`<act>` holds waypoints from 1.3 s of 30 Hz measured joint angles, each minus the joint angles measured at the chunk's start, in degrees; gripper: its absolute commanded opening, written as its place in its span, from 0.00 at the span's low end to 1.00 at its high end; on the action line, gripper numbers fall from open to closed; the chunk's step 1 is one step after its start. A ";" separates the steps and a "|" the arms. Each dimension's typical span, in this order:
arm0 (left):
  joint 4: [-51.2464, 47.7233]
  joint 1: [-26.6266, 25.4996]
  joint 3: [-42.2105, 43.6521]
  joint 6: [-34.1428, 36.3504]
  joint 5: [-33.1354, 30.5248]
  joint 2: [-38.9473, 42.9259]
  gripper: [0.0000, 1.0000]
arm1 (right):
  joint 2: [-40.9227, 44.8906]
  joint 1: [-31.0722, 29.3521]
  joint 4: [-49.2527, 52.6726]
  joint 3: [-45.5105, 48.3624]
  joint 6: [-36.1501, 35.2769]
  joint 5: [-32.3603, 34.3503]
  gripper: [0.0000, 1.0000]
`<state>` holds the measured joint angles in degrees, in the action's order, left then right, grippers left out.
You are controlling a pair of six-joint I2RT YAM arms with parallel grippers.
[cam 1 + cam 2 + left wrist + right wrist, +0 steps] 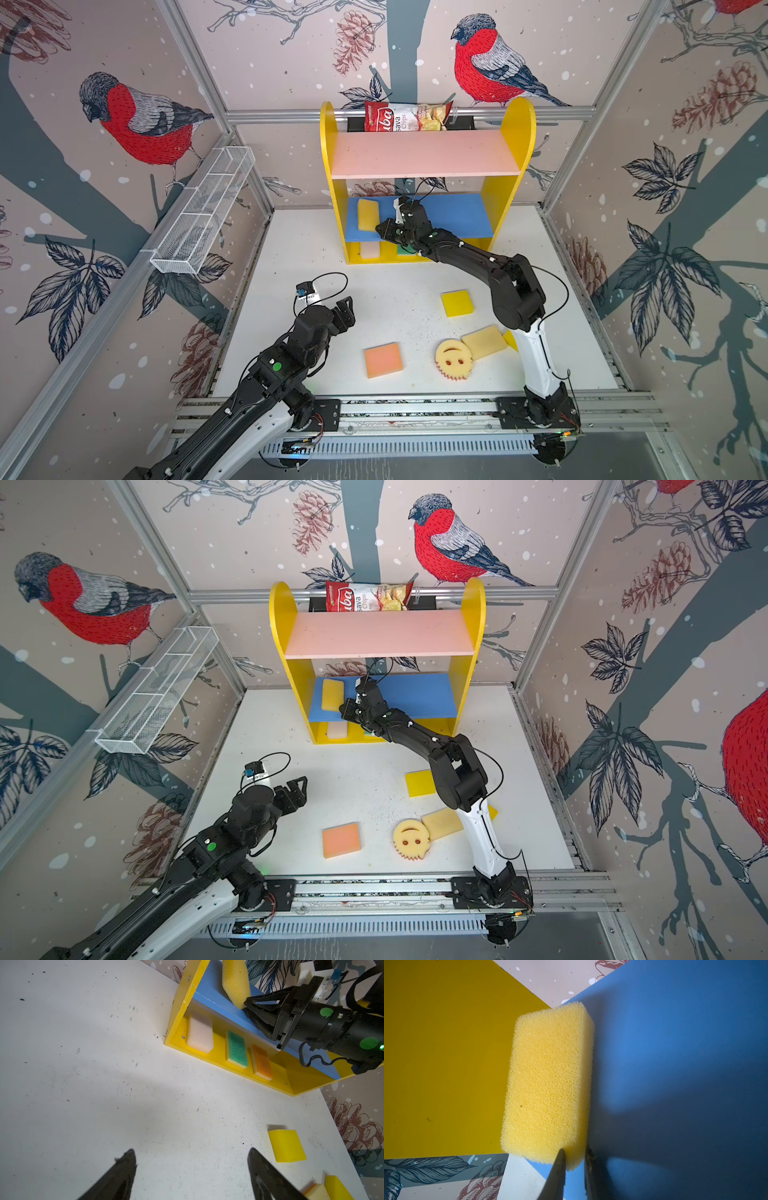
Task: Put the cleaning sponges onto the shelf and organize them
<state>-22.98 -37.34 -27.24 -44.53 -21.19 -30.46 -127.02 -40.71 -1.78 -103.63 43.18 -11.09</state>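
The shelf (515,137) stands at the back of the table. On its blue board (457,216) a porous yellow sponge (368,214) (550,1084) rests on edge, and my right gripper (575,1152) is shut on its near corner. Cream (199,1032), green (236,1049) and orange (261,1061) sponges lie on the yellow base. On the table lie a yellow square sponge (457,303), a peach one (383,359), a smiley-face one (454,358) and a cream one (484,340). My left gripper (347,305) (192,1151) hangs open over bare table, holding nothing.
A red-and-white chips bag (407,116) sits behind the pink top board. A white wire-mesh rack (203,212) is fixed to the left wall. The right arm's white link (536,357) crosses over part of a yellow sponge (510,340) beside the cream one.
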 measured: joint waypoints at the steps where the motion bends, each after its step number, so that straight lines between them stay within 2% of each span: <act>1: 0.00 0.00 0.00 0.00 0.00 0.13 0.83 | 0.00 0.09 0.13 -0.07 -0.02 -0.02 0.18; 14: 0.00 0.00 0.00 0.00 0.04 0.09 0.83 | -0.04 0.26 1.05 -0.98 -0.98 0.00 0.18; 19: 0.00 0.00 0.00 -0.02 0.11 0.11 0.83 | 0.37 0.22 0.74 -0.22 -0.76 0.04 0.05; 39: 0.00 0.00 -0.33 -0.02 0.17 0.20 0.83 | 7.37 -0.11 -2.23 5.90 0.26 3.50 0.04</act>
<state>-22.98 -37.34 -27.57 -44.56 -21.02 -30.26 -119.66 -40.82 -4.01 -97.73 43.44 -7.60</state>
